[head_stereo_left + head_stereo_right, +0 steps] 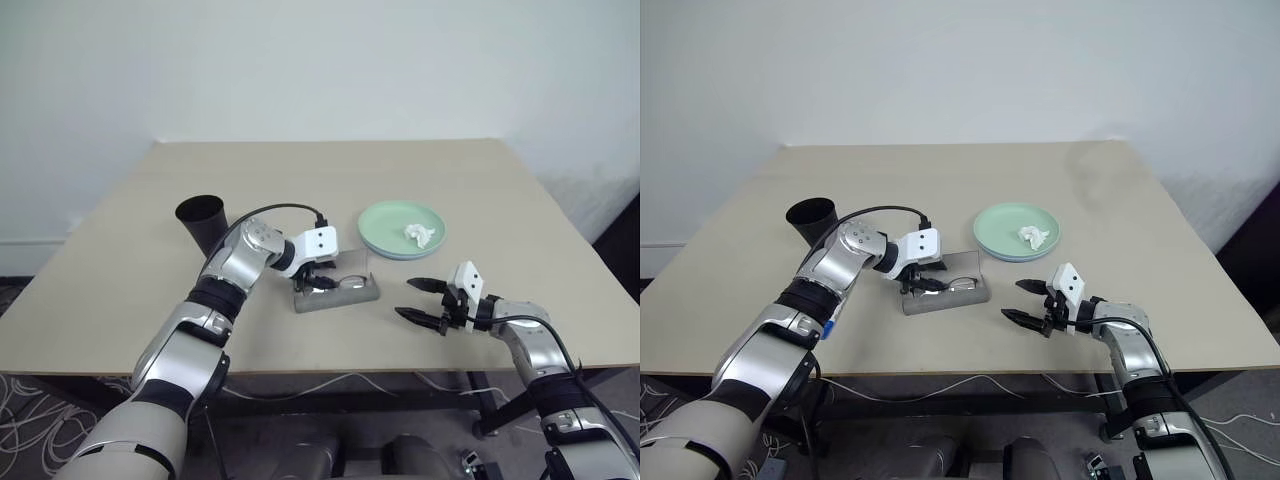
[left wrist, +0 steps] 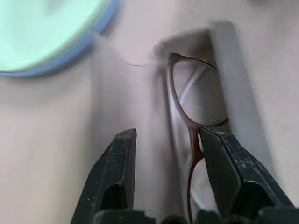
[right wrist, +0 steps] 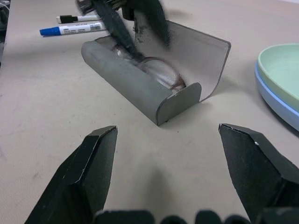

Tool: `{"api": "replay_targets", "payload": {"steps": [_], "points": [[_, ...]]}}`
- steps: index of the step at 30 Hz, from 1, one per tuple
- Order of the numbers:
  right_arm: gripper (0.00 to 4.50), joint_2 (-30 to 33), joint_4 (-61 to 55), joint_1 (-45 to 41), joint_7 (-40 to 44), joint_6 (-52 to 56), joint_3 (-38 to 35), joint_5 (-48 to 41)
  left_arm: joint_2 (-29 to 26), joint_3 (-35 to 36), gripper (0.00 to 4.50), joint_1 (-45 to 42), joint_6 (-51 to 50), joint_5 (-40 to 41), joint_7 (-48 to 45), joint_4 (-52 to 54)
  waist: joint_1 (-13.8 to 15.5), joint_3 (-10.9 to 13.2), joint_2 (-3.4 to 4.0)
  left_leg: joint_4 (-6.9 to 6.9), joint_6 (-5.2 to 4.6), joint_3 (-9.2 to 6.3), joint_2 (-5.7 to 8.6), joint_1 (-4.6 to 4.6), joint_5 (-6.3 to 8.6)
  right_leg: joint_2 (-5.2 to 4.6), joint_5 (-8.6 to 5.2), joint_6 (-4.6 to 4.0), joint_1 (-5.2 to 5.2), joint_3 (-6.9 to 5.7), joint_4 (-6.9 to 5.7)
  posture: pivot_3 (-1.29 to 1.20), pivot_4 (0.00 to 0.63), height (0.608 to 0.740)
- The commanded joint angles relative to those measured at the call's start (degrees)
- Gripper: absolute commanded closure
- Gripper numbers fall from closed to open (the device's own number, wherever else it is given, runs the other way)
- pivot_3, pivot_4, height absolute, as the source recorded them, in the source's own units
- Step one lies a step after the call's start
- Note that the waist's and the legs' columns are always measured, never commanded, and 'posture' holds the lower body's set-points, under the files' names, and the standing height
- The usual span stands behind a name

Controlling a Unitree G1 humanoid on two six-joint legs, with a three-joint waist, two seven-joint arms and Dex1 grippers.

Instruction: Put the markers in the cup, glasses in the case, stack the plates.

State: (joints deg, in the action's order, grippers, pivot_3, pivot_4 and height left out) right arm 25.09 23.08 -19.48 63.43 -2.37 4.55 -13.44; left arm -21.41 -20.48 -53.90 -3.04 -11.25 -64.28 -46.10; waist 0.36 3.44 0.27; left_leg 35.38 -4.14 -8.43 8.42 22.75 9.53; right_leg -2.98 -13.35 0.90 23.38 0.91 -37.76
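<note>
So the left gripper (image 1: 318, 284) is down over the open grey case (image 3: 154, 88), and its 2 black fingers (image 2: 112, 182) stand partly apart with nothing pinched between them. In the left wrist view the thin dark frame of the glasses (image 2: 187, 116) runs right beside 1 finger, though whether metal touches finger I can't tell. The glasses sit inside the case, lenses resting in the curved trough, lid flap standing up behind.

The right gripper (image 1: 422, 302) hovers just above the table (image 1: 500, 190) beside the case, jaws spread wide, holding nothing (it points over toward the case and the other arm).

The 2 plates are already stacked: the mint green plate (image 1: 395, 222) sits on the light blue plate (image 3: 273, 95), whose rim peeks out underneath. A small white crumpled scrap (image 1: 418, 235) lies on the green one.

The 2 markers (image 3: 74, 25) lie flat on the table beyond the case, side by side, 1 dark-capped and 1 blue-capped. The black cup (image 1: 203, 222) stands near the left arm, apart from the case.
</note>
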Motion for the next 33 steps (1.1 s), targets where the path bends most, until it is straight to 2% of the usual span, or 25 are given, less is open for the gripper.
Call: {"api": "replay_targets", "payload": {"steps": [1, 3, 5, 11, 15, 21, 27, 33], "points": [[0.73, -0.2, -1.5, -1.0, -0.2, -1.0, -0.7, -0.6, 0.8, 3.4, 2.3, -5.1, 3.0, 0.8, 6.2, -3.2, 0.0, 0.0, 0.0, 0.03, 0.0, 0.0, 0.0, 0.0, 0.0, 0.0, 0.01, 0.02, -0.01, 0.0, 0.0, 0.0, 0.0, 0.738], [0.73, -0.2, -2.4, -0.9, -0.3, -0.9, -0.6, -0.6, 1.3, 4.1, 2.3, -6.8, 4.6, 0.4, 9.2, -6.4, 0.0, 0.0, 0.0, 0.07, 0.0, 0.0, 0.0, 0.0, 0.0, 0.0, 0.03, 0.05, -0.03, -0.02, 0.0, 0.0, 0.0, 0.738], [0.73, -0.2, -3.6, -0.7, -0.4, -0.8, -0.5, -0.7, 1.6, 4.5, 2.66, -7.6, 5.7, 0.5, 10.2, -8.5, 0.0, 0.0, 0.0, 0.1, 0.0, 0.02, 0.0, 0.0, 0.0, 0.0, 0.04, 0.07, -0.05, -0.03, 0.0, 0.0, 0.0, 0.738], [0.73, 0.3, -6.9, 0.0, -0.7, -0.2, -0.5, -0.9, 2.1, 4.7, 4.49, -8.2, 7.3, -0.3, 12.3, -12.1, 0.0, 0.0, 0.0, 0.15, -0.01, 0.03, 0.0, 0.04, 0.0, 0.02, 0.06, 0.1, -0.06, -0.05, -0.01, 0.0, 0.0, 0.738], [0.73, 0.8, -8.9, 0.1, -0.9, 0.1, -0.9, -1.2, 1.6, 2.7, 4.49, -7.6, 8.6, -2.9, 12.8, -14.2, 0.0, 0.0, 0.0, 0.2, -0.01, 0.03, 0.01, 0.03, 0.01, 0.02, 0.07, 0.12, -0.06, -0.08, -0.01, 0.0, 0.0, 0.738], [0.73, 1.9, -12.0, -0.7, -1.3, 0.9, -1.9, -2.0, 0.9, 1.4, 4.49, -4.2, 8.8, -2.4, 4.5, -11.4, 0.0, 0.0, -0.01, 0.26, -0.02, 0.04, 0.01, 0.04, 0.02, 0.02, 0.09, 0.15, -0.06, -0.1, -0.01, 0.0, 0.0, 0.738], [0.73, 2.2, -11.2, -0.8, -1.3, 0.6, -2.0, -1.7, -0.7, 2.9, 4.49, 1.2, 2.3, 2.2, -4.5, 0.6, -0.2, 0.0, 0.0, 0.25, -0.04, 0.04, 0.0, 0.06, 0.02, 0.03, 0.09, 0.14, -0.03, -0.06, -0.01, 0.0, 0.0, 0.738], [0.73, 1.8, -10.9, -1.1, -1.2, 1.0, -1.5, -1.6, -3.1, 2.9, 4.49, 8.5, -6.0, 4.4, -6.4, 14.4, -0.2, 0.0, 0.01, 0.25, -0.04, 0.02, 0.0, 0.06, 0.03, 0.02, 0.09, 0.13, -0.02, 0.0, -0.01, 0.0, 0.0, 0.738]]}}
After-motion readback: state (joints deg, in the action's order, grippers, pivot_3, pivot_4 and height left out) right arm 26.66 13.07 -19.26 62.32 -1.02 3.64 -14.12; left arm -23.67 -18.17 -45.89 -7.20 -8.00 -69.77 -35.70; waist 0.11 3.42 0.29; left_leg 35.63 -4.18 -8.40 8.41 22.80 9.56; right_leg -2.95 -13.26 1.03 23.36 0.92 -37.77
